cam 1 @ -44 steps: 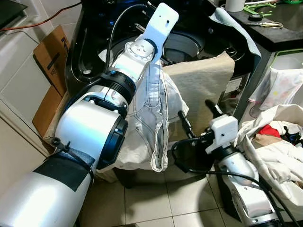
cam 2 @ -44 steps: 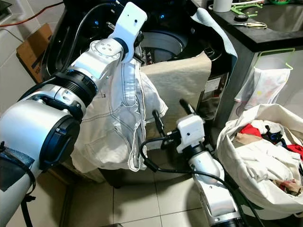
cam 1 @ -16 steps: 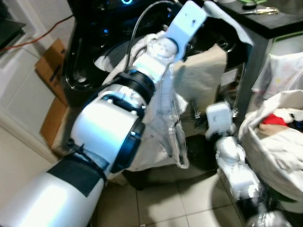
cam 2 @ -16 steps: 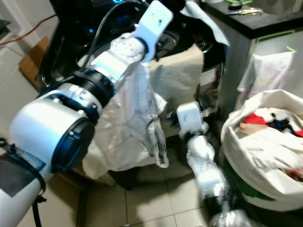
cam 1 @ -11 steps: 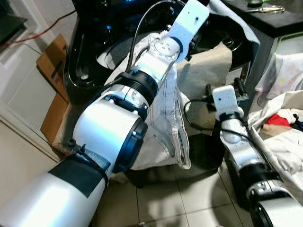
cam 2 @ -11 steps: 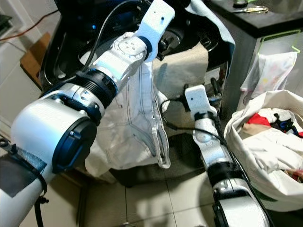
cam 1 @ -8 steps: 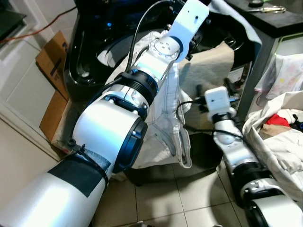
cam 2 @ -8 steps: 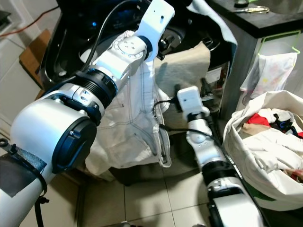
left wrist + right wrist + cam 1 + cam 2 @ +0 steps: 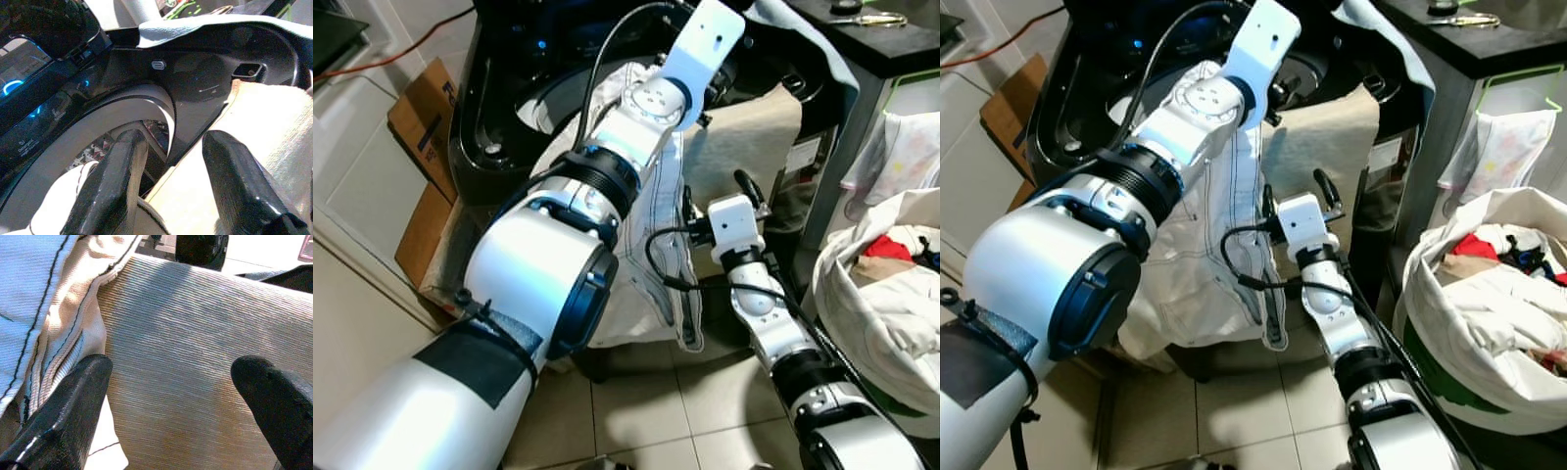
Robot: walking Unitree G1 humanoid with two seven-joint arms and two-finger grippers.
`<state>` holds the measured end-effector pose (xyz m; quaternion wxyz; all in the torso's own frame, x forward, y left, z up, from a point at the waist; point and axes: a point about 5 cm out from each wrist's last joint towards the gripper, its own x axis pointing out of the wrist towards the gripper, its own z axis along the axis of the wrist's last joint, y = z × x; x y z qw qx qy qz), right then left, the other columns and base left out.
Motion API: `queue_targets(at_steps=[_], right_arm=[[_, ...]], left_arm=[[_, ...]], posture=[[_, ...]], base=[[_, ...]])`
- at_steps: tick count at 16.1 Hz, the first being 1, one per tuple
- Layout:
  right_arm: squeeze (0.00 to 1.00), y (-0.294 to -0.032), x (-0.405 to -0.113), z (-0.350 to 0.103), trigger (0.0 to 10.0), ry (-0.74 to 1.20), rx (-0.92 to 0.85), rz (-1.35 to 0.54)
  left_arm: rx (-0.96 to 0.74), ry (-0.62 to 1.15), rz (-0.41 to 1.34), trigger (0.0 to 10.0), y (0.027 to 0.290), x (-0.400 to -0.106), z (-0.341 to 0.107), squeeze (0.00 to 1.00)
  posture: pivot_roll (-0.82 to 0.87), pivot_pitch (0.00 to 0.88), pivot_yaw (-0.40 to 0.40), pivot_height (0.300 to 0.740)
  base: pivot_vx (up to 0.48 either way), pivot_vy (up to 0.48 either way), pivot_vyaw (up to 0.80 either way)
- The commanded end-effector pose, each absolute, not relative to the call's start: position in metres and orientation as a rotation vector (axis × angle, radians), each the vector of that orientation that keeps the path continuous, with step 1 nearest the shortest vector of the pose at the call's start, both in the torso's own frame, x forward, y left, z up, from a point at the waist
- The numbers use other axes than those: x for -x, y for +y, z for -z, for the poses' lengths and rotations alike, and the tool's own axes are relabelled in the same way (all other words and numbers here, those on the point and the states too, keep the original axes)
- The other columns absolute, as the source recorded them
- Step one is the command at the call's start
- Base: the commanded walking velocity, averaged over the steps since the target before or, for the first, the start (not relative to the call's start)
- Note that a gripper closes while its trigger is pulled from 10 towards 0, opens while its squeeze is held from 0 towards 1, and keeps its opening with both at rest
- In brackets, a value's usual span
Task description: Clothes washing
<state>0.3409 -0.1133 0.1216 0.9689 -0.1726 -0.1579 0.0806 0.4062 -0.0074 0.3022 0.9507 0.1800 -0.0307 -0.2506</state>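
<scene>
A white garment (image 9: 656, 264) with dark stitching hangs from the black washing machine's rim (image 9: 489, 147) and drapes along my raised left arm. My left gripper (image 9: 173, 139) is open over the drum opening (image 9: 117, 120), with a bit of white cloth by one finger (image 9: 117, 181). Beside the garment, a beige ribbed cloth (image 9: 754, 137) hangs over the machine's front. My right gripper (image 9: 715, 191) is open and close to these hanging cloths. One of its fingers (image 9: 73, 401) is at the white garment's seam and the other (image 9: 274, 391) is before the beige cloth (image 9: 186, 357).
A full white laundry bag (image 9: 891, 294) with mixed clothes stands on the right. Behind it is a dark counter (image 9: 891, 54) with scissors (image 9: 862, 18). Cardboard (image 9: 421, 108) leans at the machine's left. Tiled floor (image 9: 636, 411) lies below.
My right arm has swung left, from near the laundry bag to the hanging white garment. My left arm stays up over the machine. The camera has shifted a little.
</scene>
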Motion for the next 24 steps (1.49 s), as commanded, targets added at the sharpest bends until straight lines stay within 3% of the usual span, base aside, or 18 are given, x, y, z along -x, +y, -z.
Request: queue_targets(at_steps=[1, 8, 9, 12, 16, 20, 21, 22, 24], right_arm=[[0.00, -0.101, -0.344, -0.130, 10.0, -0.351, 0.329, -0.207], [0.00, -0.097, -0.347, -0.138, 10.0, -0.355, 0.291, -0.255], [1.00, -0.096, -0.344, -0.141, 10.0, -0.366, 0.263, -0.281], [1.00, -0.102, -0.336, -0.147, 10.0, -0.395, 0.253, -0.264], [1.00, -0.116, -0.302, -0.132, 10.0, -0.351, 0.227, -0.307], [1.00, -0.107, -0.294, -0.130, 10.0, -0.324, 0.199, -0.353], [0.55, -0.105, -0.300, -0.128, 10.0, -0.319, 0.209, -0.357], [0.00, -0.108, -0.308, -0.130, 10.0, -0.320, 0.223, -0.337], [0.00, -0.118, -0.324, -0.134, 10.0, -0.307, 0.244, -0.281]], left_arm=[[-0.356, -0.055, 0.503, 10.0, -0.003, -0.408, -0.302, 0.00], [-0.363, -0.059, 0.510, 10.0, -0.004, -0.407, -0.303, 0.00], [-0.365, -0.060, 0.512, 10.0, -0.005, -0.407, -0.303, 0.00], [-0.369, -0.061, 0.520, 10.0, -0.008, -0.406, -0.303, 0.00], [-0.373, -0.058, 0.531, 10.0, -0.011, -0.405, -0.301, 0.00], [-0.378, -0.063, 0.547, 10.0, -0.016, -0.403, -0.302, 0.00], [-0.378, -0.064, 0.550, 10.0, -0.017, -0.402, -0.303, 0.00], [-0.380, -0.066, 0.553, 10.0, -0.018, -0.402, -0.303, 0.00], [-0.383, -0.066, 0.556, 10.0, -0.018, -0.402, -0.302, 0.00]], posture=[[-0.07, 0.000, 0.172, 0.740], [-0.07, 0.000, 0.167, 0.740], [-0.07, 0.000, 0.166, 0.740], [-0.07, 0.000, 0.167, 0.740], [-0.09, 0.000, 0.173, 0.740], [-0.10, 0.000, 0.187, 0.740], [-0.10, 0.000, 0.189, 0.740], [-0.09, 0.000, 0.187, 0.740], [-0.09, 0.000, 0.185, 0.740]], base=[[0.000, 0.000, 0.00], [0.000, 0.000, 0.00], [0.000, 0.000, 0.00], [0.000, 0.000, 0.00], [0.000, 0.000, 0.00], [0.000, 0.000, 0.00], [0.000, 0.000, 0.00], [0.000, 0.000, 0.00], [0.000, 0.000, 0.00]])
